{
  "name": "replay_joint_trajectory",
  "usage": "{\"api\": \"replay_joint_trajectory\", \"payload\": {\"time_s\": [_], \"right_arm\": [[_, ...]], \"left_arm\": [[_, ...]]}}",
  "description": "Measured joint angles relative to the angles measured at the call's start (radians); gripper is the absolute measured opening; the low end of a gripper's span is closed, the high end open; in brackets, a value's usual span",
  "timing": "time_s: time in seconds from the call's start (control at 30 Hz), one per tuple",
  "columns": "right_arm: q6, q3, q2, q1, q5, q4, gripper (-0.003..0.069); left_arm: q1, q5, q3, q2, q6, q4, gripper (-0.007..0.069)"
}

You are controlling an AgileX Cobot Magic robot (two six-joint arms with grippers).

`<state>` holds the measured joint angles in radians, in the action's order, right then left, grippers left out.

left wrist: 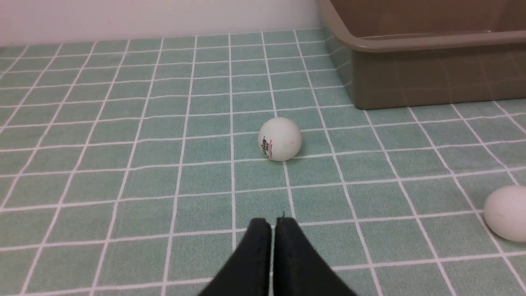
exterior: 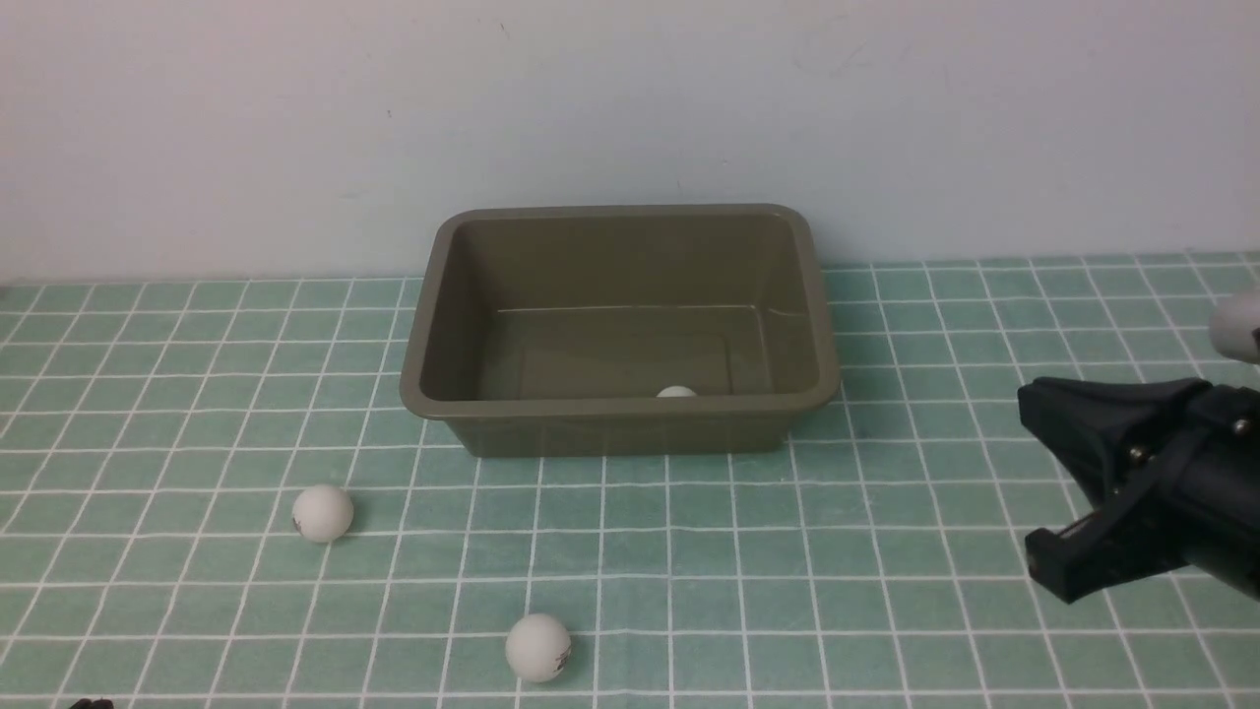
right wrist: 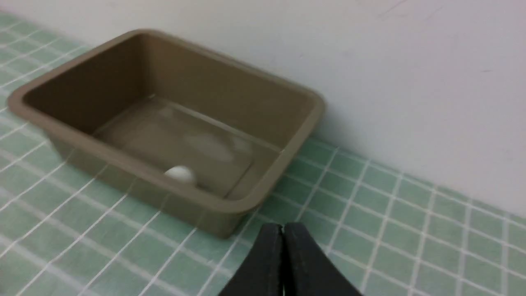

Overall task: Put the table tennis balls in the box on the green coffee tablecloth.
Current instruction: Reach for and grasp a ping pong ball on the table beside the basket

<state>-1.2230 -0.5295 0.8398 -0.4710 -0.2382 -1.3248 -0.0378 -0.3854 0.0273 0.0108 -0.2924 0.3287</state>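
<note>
White balls x3, box x1

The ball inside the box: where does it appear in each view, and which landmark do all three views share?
Front view: the ball peeks over the box's near rim, right of centre.
Left wrist view: not in it.
Right wrist view: the ball lies on the box floor by the near wall.
Shared landmark: the box.

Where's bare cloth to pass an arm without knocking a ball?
Free: the tablecloth right of the box, up to the right end effector, and the front-right stretch. Also the strip left of the box, back to the wall. Crowded: front-left, around the left ball and the near ball.
</note>
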Motion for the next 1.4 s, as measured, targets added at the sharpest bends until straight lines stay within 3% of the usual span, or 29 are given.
{"api": "replay_joint_trajectory", "payload": {"time_s": [0.27,0.4,0.8,1.1,1.4], "right_arm": [[-0.122,0.026,-0.331,0.422,0.079,0.019,-0.0018],[-0.125,0.141,-0.447,0.528,0.115,0.019,-0.0018],[-0.142,0.472,-0.759,0.557,0.255,0.014,-0.0018],[-0.154,0.500,-0.852,0.557,0.310,0.008,-0.0018],[-0.242,0.499,-0.852,0.557,0.363,0.009,-0.0018]], "left_arm": [[0.000,0.000,0.000,0.000,0.000,0.000,-0.0004],[0.000,0.000,0.000,0.000,0.000,0.000,-0.0004],[0.000,0.000,0.000,0.000,0.000,0.000,-0.0004],[0.000,0.000,0.000,0.000,0.000,0.000,-0.0004],[0.000,0.000,0.000,0.000,0.000,0.000,-0.0004]]}}
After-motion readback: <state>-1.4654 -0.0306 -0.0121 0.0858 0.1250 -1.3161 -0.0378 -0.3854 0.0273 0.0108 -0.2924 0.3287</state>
